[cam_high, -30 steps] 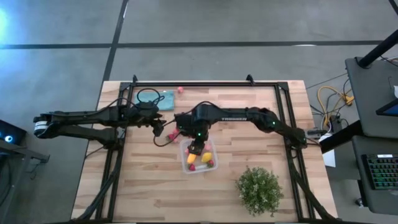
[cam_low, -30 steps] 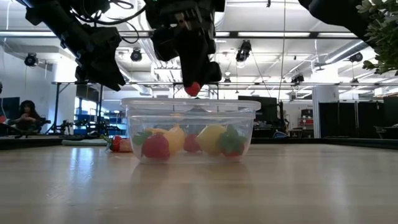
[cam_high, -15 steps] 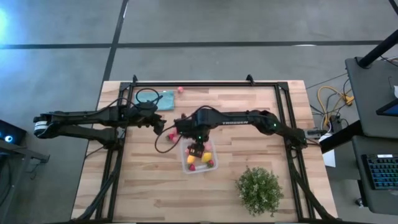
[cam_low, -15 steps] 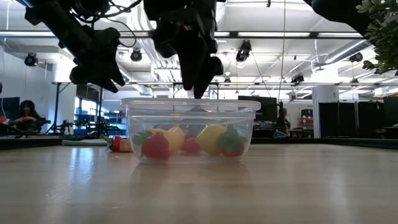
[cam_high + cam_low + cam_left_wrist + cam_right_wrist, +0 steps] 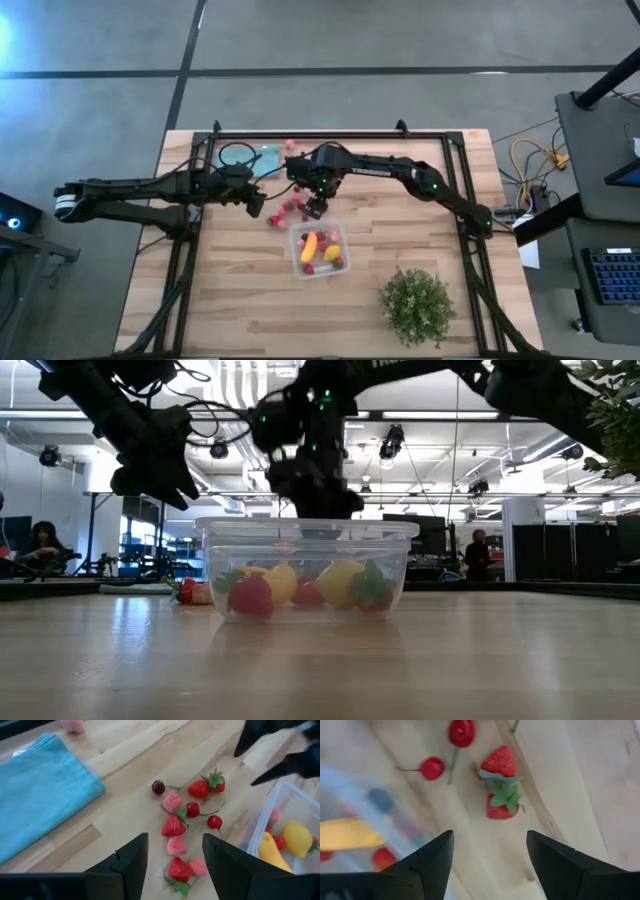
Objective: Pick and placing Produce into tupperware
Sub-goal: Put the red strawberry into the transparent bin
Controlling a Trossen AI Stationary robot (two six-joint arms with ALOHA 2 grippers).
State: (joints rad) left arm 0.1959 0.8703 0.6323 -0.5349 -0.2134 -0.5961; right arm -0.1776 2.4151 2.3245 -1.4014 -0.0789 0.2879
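The clear tupperware [image 5: 320, 250] stands on the table's middle and holds yellow, orange and red produce [image 5: 300, 588]. Loose produce lies on the wood just beyond the box, toward the left: strawberries [image 5: 199, 787], cherries [image 5: 192, 809] and pink bits [image 5: 172, 801]. My right gripper [image 5: 315, 205] hovers open above this heap, at the box's far edge. Two strawberries [image 5: 500, 785] lie ahead of its fingers [image 5: 490, 837], with nothing between them. My left gripper [image 5: 258, 205] hangs open at the left of the heap [image 5: 175, 840] and holds nothing.
A folded teal cloth [image 5: 265, 158] lies at the far left, with a pink bit [image 5: 291, 144] beside it. A green leafy bush [image 5: 417, 305] stands near the front right. Black frame rails [image 5: 455, 200] run along the table's sides and far edge.
My right gripper held a small red piece above the tupperware and has let it go. It has then moved away from the box toward the far edge, and now hangs over the loose produce.
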